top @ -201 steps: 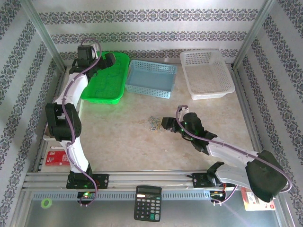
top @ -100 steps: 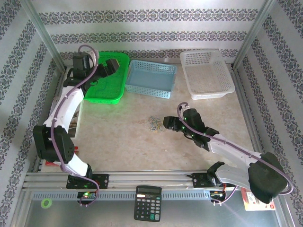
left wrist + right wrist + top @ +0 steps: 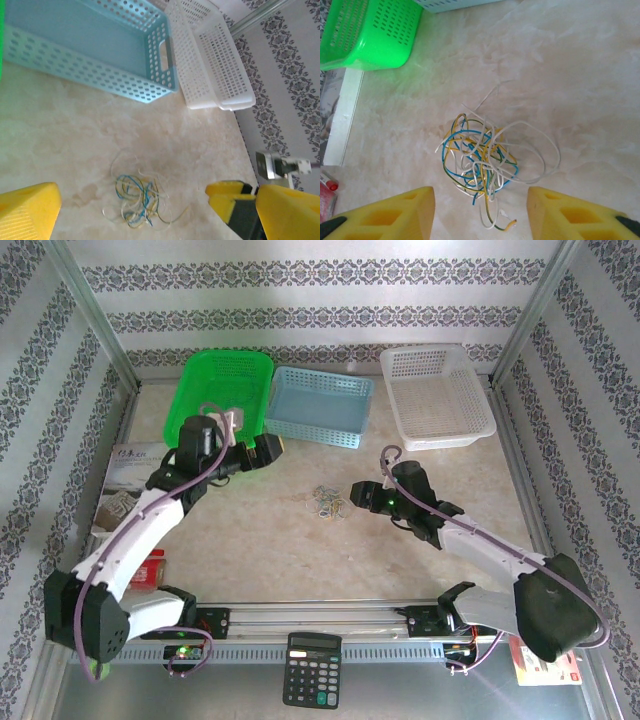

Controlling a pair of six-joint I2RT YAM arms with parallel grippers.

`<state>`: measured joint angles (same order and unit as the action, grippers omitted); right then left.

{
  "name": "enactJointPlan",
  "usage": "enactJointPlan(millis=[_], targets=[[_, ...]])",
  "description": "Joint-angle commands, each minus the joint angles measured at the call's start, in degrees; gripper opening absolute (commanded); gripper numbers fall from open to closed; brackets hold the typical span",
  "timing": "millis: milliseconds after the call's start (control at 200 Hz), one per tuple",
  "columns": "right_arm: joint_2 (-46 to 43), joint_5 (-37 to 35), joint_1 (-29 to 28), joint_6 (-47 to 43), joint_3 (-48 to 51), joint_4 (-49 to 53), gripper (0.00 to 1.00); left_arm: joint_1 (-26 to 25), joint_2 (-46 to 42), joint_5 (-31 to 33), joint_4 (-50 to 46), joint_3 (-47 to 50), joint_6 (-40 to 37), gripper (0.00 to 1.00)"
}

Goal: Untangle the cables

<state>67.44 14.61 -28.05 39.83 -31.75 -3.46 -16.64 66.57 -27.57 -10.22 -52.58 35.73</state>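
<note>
The cables (image 3: 327, 502) lie in a small tangle of blue, yellow, green and whitish wires on the table's middle. In the right wrist view the cables (image 3: 480, 160) sit just ahead of my right gripper (image 3: 480, 212). It is open, with a few loose strand ends reaching between its yellow fingers (image 3: 405, 215). From above, the right gripper (image 3: 356, 496) is just right of the tangle. My left gripper (image 3: 268, 450) hovers up and left of it, wide open. In the left wrist view the cables (image 3: 137, 197) lie below the left gripper (image 3: 132, 200), untouched.
Three baskets line the back: green (image 3: 228, 390), blue (image 3: 320, 405) and white (image 3: 437, 395). A booklet (image 3: 130, 465) lies at the left edge. A calculator (image 3: 312, 670) rests on the front rail.
My left arm has swung from over the green basket down toward the table's middle. The right gripper edged away from the tangle and its jaws narrowed somewhat.
</note>
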Motion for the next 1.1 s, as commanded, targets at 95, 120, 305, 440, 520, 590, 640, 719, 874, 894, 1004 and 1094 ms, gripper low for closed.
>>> enactJointPlan(millis=[95,120,305,440,520,590,640,719,874,894,1004,1094], targets=[[2.4,-0.5,-3.3,3.1,-0.3,-3.9,0.42,-1.3,-4.0,1.5,5.4,8.5,4.7,1.00],[2.9,-0.5,-4.0,2.9,-1.0,-3.6,0.40,-1.4,-3.9,1.5,5.9,9.3,4.9,1.00],[8.8,0.6,-7.0,1.5,-6.1,-2.1,0.34,-2.9,-2.3,2.7,9.9,11.9,5.6,1.00],[13.4,1.1,-8.7,1.5,-8.9,-2.9,0.29,-3.5,-0.7,3.7,11.4,12.3,6.1,1.00],[16.1,1.3,-9.5,1.8,-10.4,-3.8,0.27,-3.5,0.0,3.6,11.4,11.8,6.2,1.00],[18.3,1.2,-10.0,1.9,-11.6,-4.3,0.27,-3.6,0.4,3.8,11.3,11.3,6.2,1.00],[19.6,1.1,-10.2,2.1,-12.2,-4.8,0.26,-3.6,0.5,3.8,11.4,11.0,6.1,1.00],[21.4,1.0,-10.4,2.3,-12.8,-5.4,0.26,-3.6,0.7,3.9,11.5,10.7,6.2,1.00],[23.8,0.8,-10.4,2.0,-13.8,-5.6,0.26,-3.6,0.7,4.1,11.6,10.6,6.5,1.00],[24.1,0.8,-10.4,1.9,-14.0,-5.7,0.26,-3.6,0.6,4.1,11.6,10.6,6.6,1.00],[25.9,0.9,-10.3,1.7,-14.8,-6.1,0.22,-3.7,0.3,4.5,11.6,10.6,6.7,1.00],[27.3,1.7,-10.3,1.4,-15.9,-6.7,0.17,-3.7,0.4,4.6,11.6,10.6,6.8,1.00]])
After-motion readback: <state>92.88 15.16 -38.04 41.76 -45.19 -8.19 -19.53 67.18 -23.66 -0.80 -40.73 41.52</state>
